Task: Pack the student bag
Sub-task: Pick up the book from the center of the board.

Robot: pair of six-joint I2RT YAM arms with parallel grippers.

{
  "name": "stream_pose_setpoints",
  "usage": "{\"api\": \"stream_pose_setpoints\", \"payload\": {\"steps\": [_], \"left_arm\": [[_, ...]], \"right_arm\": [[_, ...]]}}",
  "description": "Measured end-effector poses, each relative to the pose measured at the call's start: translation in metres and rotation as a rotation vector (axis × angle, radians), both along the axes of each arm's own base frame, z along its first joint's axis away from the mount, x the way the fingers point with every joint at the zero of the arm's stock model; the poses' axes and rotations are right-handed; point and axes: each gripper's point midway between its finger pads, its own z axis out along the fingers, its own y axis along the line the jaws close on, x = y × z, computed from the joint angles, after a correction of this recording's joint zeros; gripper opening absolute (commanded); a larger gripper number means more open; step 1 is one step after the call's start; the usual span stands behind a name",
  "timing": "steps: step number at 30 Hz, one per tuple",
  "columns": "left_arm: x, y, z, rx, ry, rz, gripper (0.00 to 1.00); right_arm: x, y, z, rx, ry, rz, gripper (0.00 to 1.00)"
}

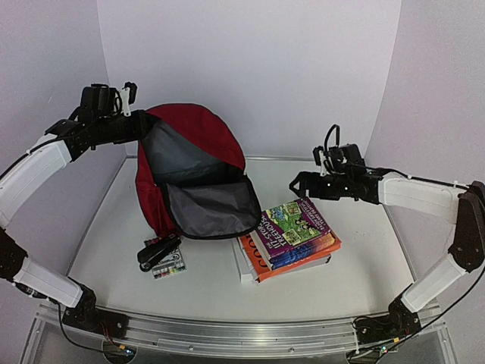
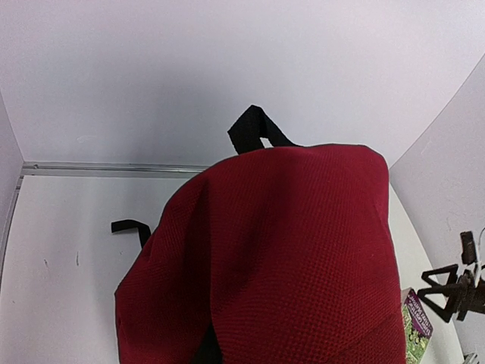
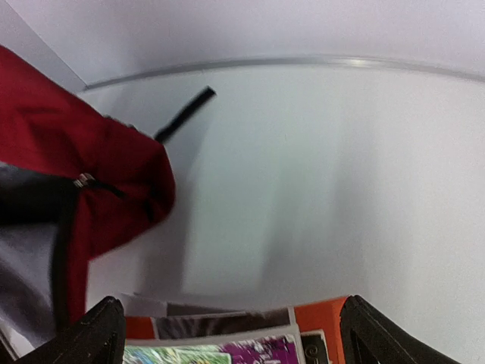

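Observation:
The student bag (image 1: 198, 136), dark red with a grey lining, stands at the left middle of the table, its mouth gaping toward me. My left gripper (image 1: 142, 121) is shut on the bag's upper left rim and holds it up. Red fabric (image 2: 288, 250) fills the left wrist view and hides the fingers. My right gripper (image 1: 298, 184) hangs open just above the far edge of a stack of books (image 1: 292, 236), nothing between its fingers (image 3: 98, 334). The top book (image 3: 250, 350) has a purple and green cover, with an orange one under it.
A black stapler (image 1: 158, 250) and a small flat case with coloured dots (image 1: 170, 267) lie in front of the bag's left corner. A black strap (image 3: 186, 114) trails on the table behind the bag. White walls close in the back and sides.

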Motion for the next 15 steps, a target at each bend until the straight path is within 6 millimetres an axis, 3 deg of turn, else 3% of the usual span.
{"api": "stream_pose_setpoints", "payload": {"steps": [3, 5, 10, 15], "left_arm": [[0.000, 0.001, 0.000, -0.001, 0.000, 0.002, 0.00], [0.000, 0.002, -0.001, 0.000, 0.002, 0.004, 0.00], [0.000, 0.004, -0.003, 0.001, 0.006, 0.006, 0.00], [0.000, 0.004, -0.003, -0.003, 0.008, 0.000, 0.00]], "right_arm": [[-0.017, -0.007, -0.039, -0.042, 0.107, -0.001, 0.88], [-0.023, -0.011, -0.051, -0.059, 0.137, -0.012, 0.86], [-0.033, -0.016, -0.069, -0.076, 0.181, -0.015, 0.79], [-0.047, -0.013, -0.072, -0.030, 0.213, 0.013, 0.66]]}}
